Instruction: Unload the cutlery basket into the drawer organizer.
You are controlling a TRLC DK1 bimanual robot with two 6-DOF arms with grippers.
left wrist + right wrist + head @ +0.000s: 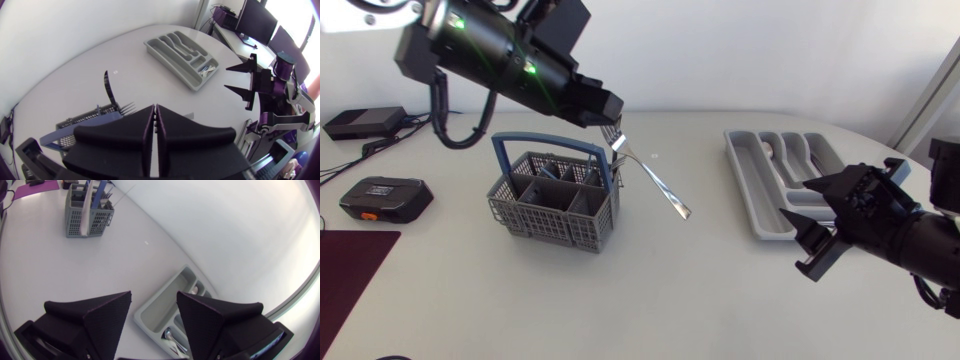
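Note:
A grey cutlery basket [555,205] with a blue handle stands left of the table's middle and also shows in the left wrist view [82,121] and the right wrist view [85,211]. Just above its right rim my left gripper [611,118] is shut on a silver fork [655,180], whose handle slants down to the right. The fork's tines [127,106] stick out beside the shut fingers [150,135]. The grey drawer organizer [745,185] lies at the right with some cutlery in it. My right gripper [808,222] hangs open at the organizer's near end [160,311], holding nothing.
A black device with an orange mark [385,198], a black box [365,122] and cables lie at the far left. A dark red mat [350,285] covers the front left corner. A black utensil handle [106,86] stands up from the basket.

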